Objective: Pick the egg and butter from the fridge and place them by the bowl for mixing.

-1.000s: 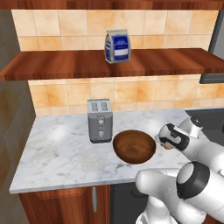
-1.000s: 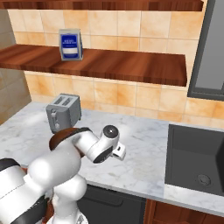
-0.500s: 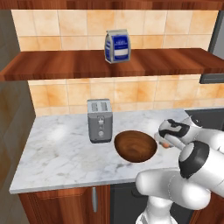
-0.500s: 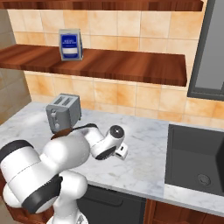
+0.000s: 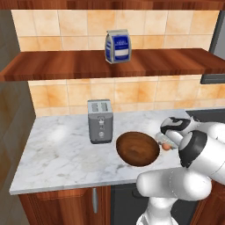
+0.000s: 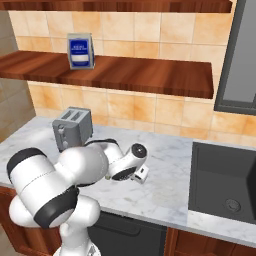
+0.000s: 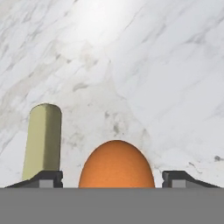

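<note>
Orange-brown and smooth, the small oval egg (image 7: 117, 164) lay on the white marble bench (image 5: 61, 154), just to the right of the round dark brown wooden bowl (image 5: 137, 148) in the left base view. The claw (image 7: 117, 177) stood low over the egg with its two dark finger tips (image 7: 43, 177) set wide apart, one on each side, and neither touched the shell. A pale yellowish stick (image 7: 42, 141) lay beside the egg in the hand view. The silver two-slot toaster (image 5: 100, 120) stood left of the bowl.
</note>
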